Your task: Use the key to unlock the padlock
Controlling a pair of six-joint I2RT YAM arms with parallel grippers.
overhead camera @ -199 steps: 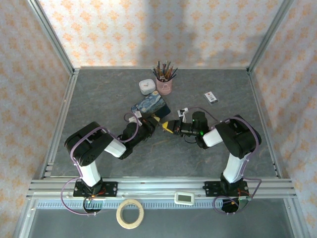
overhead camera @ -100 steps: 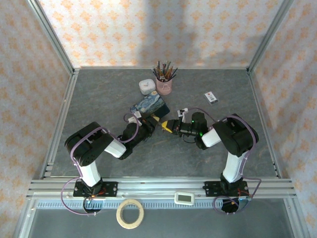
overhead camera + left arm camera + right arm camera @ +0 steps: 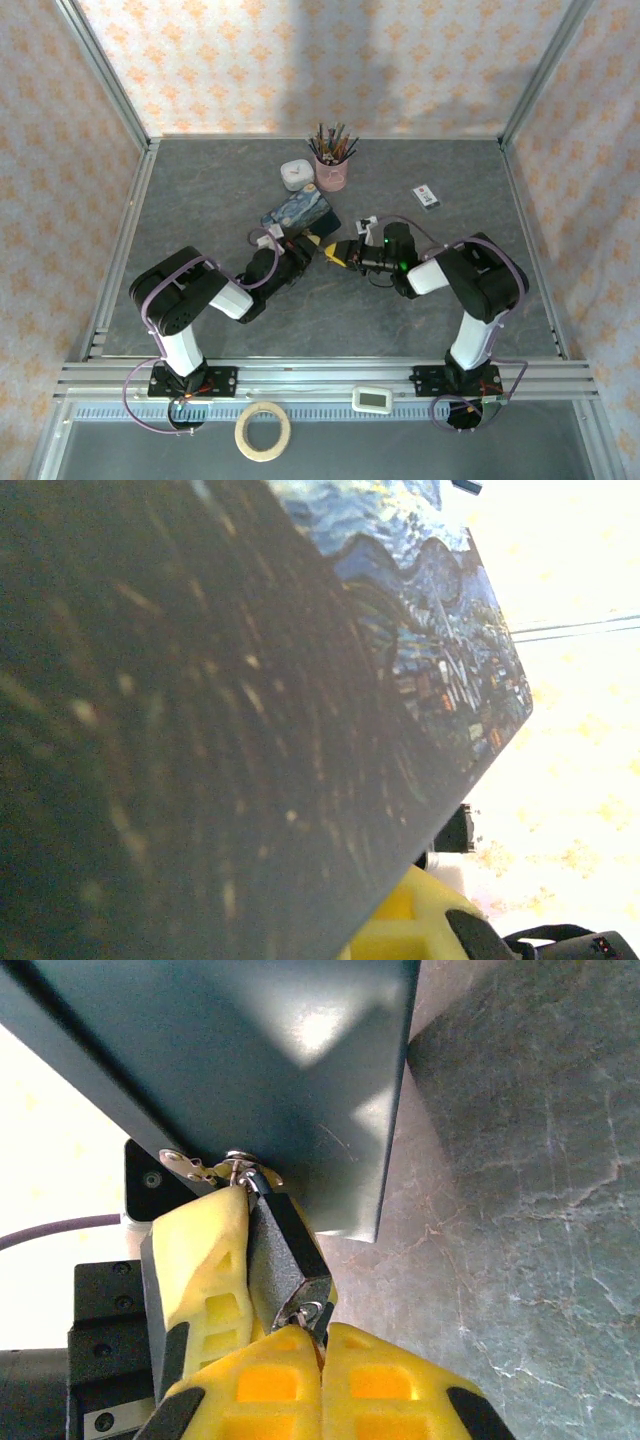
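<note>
My right fingers (image 3: 265,1385) pinch the key (image 3: 306,1314) at the bottom of the padlock (image 3: 285,1245); left fingers (image 3: 200,1260) touch the padlock, grip I cannot tell; not open yet

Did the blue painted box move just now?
Yes, a tiny bit. The blue box has slid slightly left: its right corner now sits closer to straight below the pink pencil cup.

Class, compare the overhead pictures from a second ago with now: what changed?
The right gripper, pinching the key, crept slightly left toward the left gripper, and the blue tin shifted a little left too. No visible new grasp or release. The pen cup and card stayed put.
</note>
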